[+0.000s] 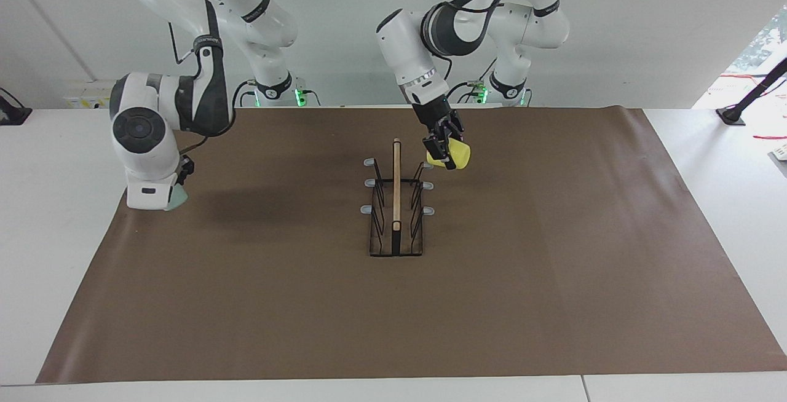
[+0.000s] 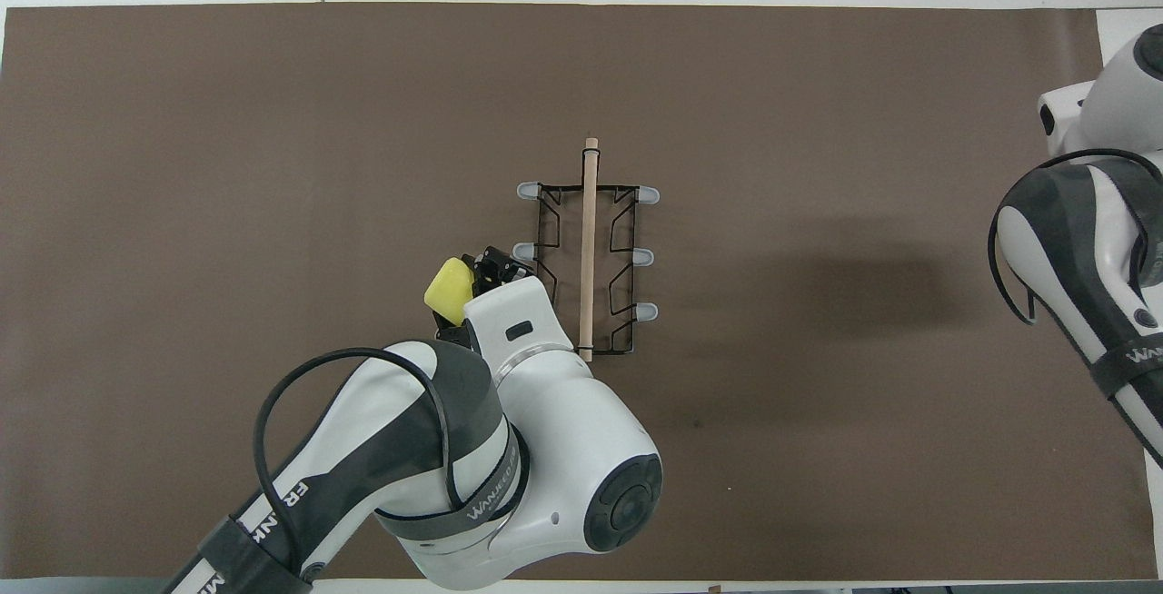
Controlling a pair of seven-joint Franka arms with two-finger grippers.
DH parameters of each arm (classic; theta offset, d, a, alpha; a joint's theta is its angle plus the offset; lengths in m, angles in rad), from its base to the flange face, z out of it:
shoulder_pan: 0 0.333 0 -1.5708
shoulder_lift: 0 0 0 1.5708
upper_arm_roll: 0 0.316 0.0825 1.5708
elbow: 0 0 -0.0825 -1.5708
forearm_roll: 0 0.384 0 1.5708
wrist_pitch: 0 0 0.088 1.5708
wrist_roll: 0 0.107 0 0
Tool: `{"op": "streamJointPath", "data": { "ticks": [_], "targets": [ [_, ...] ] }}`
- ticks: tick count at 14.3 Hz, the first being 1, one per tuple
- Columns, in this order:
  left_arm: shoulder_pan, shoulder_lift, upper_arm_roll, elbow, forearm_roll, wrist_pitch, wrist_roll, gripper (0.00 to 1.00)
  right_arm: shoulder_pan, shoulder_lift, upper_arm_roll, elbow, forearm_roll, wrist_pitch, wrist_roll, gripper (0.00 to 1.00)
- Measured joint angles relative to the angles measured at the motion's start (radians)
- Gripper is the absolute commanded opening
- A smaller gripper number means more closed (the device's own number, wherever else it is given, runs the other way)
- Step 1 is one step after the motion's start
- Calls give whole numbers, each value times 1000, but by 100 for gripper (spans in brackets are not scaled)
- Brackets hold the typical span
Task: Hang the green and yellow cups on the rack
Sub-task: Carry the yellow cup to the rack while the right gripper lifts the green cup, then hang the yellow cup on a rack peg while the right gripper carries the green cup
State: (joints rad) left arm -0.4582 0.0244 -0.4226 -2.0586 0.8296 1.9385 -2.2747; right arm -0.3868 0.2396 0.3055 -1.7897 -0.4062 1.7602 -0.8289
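Note:
The rack [image 1: 396,205] stands mid-mat, its wooden bar running away from the robots; all its prongs that show are bare. My left gripper [image 1: 444,155] is shut on the yellow cup [image 1: 458,155], which is tilted in the air beside the rack's prong nearest the robots, toward the left arm's end. In the overhead view the yellow cup [image 2: 449,291] shows at the left gripper [image 2: 471,289], next to the rack [image 2: 588,258]. My right gripper [image 1: 167,200] is over the mat's edge at the right arm's end. The green cup [image 1: 177,199] pokes out under its hand; the fingers are hidden.
A brown mat [image 1: 553,267] covers the white table [image 1: 707,205]. A black stand [image 1: 731,113] and cables lie off the mat at the left arm's end. The right arm [image 2: 1090,249] shows at the overhead view's edge.

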Motion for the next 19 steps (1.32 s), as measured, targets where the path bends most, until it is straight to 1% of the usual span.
{"op": "streamJointPath", "data": {
  "ticks": [3, 6, 9, 14, 17, 19],
  "targets": [
    [-28, 32, 0, 26, 39, -47, -15, 0, -21, -14, 0, 23, 216, 6, -66, 0],
    [-58, 65, 1, 49, 92, -106, -46, 0, -17, -44, 6, 59, 443, -26, -72, 0],
    [-72, 98, 1, 74, 128, -152, -58, 0, -16, -51, 6, 64, 576, -36, -86, 0],
    [-72, 146, 1, 78, 135, -185, -79, 0, -17, -51, 5, 63, 908, -95, -212, 0],
    [-75, 151, 1, 80, 137, -186, -85, 0, -27, -53, 4, 59, 1086, -131, -233, 0],
    [-81, 151, 0, 84, 137, -186, -93, 0, -29, -62, 3, 33, 1195, -147, -286, 0]
  ]
}}
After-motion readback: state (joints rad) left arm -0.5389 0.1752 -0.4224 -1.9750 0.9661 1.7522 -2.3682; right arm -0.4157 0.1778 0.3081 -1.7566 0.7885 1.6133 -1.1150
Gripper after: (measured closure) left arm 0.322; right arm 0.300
